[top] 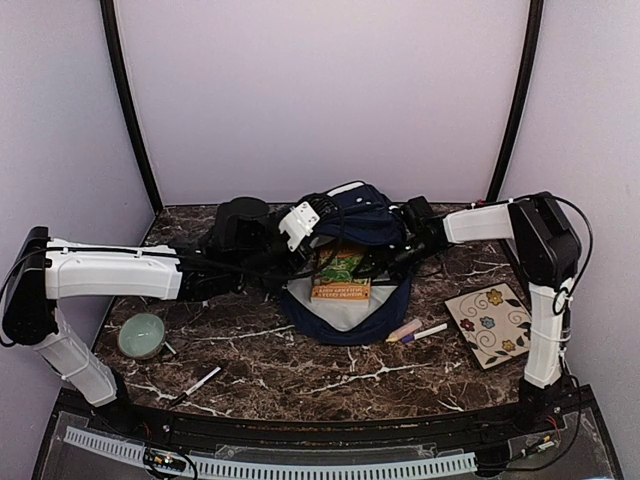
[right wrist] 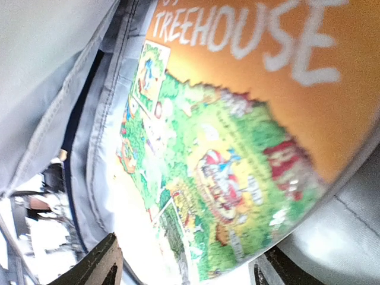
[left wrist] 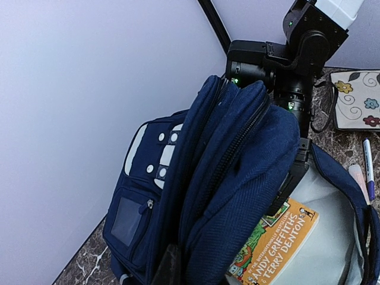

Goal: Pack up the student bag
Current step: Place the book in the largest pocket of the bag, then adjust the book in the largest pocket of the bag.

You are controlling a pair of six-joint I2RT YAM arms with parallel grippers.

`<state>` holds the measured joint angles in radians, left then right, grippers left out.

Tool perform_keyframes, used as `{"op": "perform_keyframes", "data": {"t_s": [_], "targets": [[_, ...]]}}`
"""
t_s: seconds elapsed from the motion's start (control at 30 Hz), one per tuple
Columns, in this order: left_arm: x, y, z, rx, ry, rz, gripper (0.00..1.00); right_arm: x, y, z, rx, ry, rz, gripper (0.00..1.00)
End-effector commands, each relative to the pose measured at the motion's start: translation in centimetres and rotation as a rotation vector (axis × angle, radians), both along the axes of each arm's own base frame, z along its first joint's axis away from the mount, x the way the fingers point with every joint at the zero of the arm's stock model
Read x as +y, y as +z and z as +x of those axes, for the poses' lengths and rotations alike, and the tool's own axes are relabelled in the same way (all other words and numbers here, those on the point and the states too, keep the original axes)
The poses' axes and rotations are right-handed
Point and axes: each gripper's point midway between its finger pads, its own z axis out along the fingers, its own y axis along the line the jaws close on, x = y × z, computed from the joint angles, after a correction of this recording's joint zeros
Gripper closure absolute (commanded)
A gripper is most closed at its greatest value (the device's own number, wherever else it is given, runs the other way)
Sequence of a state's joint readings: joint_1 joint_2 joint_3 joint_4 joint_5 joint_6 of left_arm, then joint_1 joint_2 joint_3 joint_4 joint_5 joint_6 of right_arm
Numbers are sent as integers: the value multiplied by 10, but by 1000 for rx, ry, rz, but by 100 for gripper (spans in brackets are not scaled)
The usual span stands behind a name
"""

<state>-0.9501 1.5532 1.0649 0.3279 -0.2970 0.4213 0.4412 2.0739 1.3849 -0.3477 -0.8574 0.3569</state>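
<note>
Navy student bag (left wrist: 237, 178) in closed left gripper (left wrist: 171, 268); right gripper (right wrist: 184, 267) open around orange book (top: 341, 275); pen (top: 430, 330), tile (top: 490, 322), bowl (top: 141, 335) nearby.

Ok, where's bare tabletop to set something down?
Front centre of the table is bare, bordered by the white pen, the floral tile and the student bag. Crowded at its mouth: left arm, right arm and book meet there.

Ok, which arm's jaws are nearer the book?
Right. The right jaws are inside the bag, spread open just over the book cover. The left jaws are off to the book's left, pinching the bag's raised front fabric, clear of the book.
</note>
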Motion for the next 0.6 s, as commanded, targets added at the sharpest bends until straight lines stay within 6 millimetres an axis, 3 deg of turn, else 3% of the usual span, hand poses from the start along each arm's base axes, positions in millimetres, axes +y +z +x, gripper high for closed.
{"op": "perform_keyframes", "data": {"t_s": [0.0, 0.13, 0.23, 0.33, 0.57], "targets": [[10, 62, -1, -108, 30, -160, 100, -28, 4, -21, -125, 92, -149, 27], [9, 61, 0, -109, 38, -160, 100, -34, 2, -42, -160, 177, -145, 22], [6, 58, -1, -97, 23, -183, 100, -17, 21, -72, -85, 277, 75, 23], [2, 56, -1, -79, 10, -209, 100, -1, 33, -87, -41, 310, 191, 33], [-7, 56, -2, -49, -19, -227, 100, 23, 38, -97, -44, 374, 203, 64]]}}
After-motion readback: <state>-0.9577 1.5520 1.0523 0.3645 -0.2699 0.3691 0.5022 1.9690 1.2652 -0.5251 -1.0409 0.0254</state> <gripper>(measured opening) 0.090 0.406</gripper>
